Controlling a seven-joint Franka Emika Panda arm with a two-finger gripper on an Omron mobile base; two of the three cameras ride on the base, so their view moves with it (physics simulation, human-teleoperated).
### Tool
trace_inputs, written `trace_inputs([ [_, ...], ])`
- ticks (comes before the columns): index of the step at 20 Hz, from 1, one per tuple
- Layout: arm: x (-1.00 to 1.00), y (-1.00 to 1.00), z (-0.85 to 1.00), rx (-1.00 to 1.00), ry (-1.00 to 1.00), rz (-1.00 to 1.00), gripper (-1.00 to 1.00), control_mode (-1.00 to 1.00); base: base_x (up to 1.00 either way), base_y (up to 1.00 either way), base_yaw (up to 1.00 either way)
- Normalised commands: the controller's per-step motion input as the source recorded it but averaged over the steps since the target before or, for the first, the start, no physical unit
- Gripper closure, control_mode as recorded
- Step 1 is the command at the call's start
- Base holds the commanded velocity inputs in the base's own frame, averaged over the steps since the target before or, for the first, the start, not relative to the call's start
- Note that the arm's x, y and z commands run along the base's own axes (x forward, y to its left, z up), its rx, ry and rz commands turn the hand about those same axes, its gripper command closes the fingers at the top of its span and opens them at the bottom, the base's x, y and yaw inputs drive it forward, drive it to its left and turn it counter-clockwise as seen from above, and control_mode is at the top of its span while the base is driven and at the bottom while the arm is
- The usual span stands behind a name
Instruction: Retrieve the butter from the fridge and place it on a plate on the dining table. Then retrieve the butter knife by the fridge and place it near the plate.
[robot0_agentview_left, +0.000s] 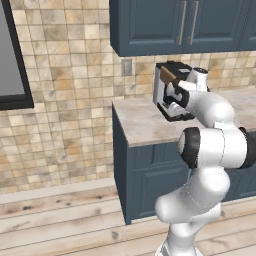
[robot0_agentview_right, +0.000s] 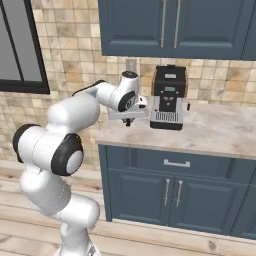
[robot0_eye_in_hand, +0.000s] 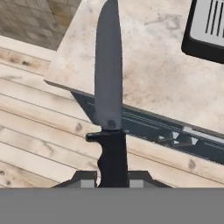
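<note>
We are pinching the knife (robot0_eye_in_hand: 109, 87) by its black handle, blade running straight out from the gripper (robot0_eye_in_hand: 112, 175) over the counter (robot0_eye_in_hand: 166, 78) edge.

One knife with a long grey steel blade and a black handle (robot0_eye_in_hand: 109, 100). One boxy black coffee machine with a grey drip grille (robot0_agentview_right: 168, 97). One beige marbled stone tabletop (robot0_agentview_right: 215, 131). One pale wall socket plate on the tan tiles (robot0_agentview_left: 127, 66). Two tall blue upper cabinet doors with slim grey bar handles (robot0_agentview_right: 170, 22). One blue drawer with a grey handle (robot0_agentview_right: 176, 163), and below it two blue lower cabinet doors (robot0_agentview_right: 172, 192). One dark-framed window (robot0_agentview_right: 20, 45).
</note>
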Motion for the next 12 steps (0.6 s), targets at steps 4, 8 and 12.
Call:
trace_inputs([
  [4,-0.95,0.49,0.72,0.0,0.0,0.02,1.0,-1.0,0.0,0.0,0.0],
  [8,-0.76,0.5,0.71,-0.01,0.0,0.0,1.0,-1.0,0.0,0.0,0.0],
  [12,-0.78,0.06,0.43,0.0,0.01,0.0,1.0,-1.0,0.0,0.0,0.0],
])
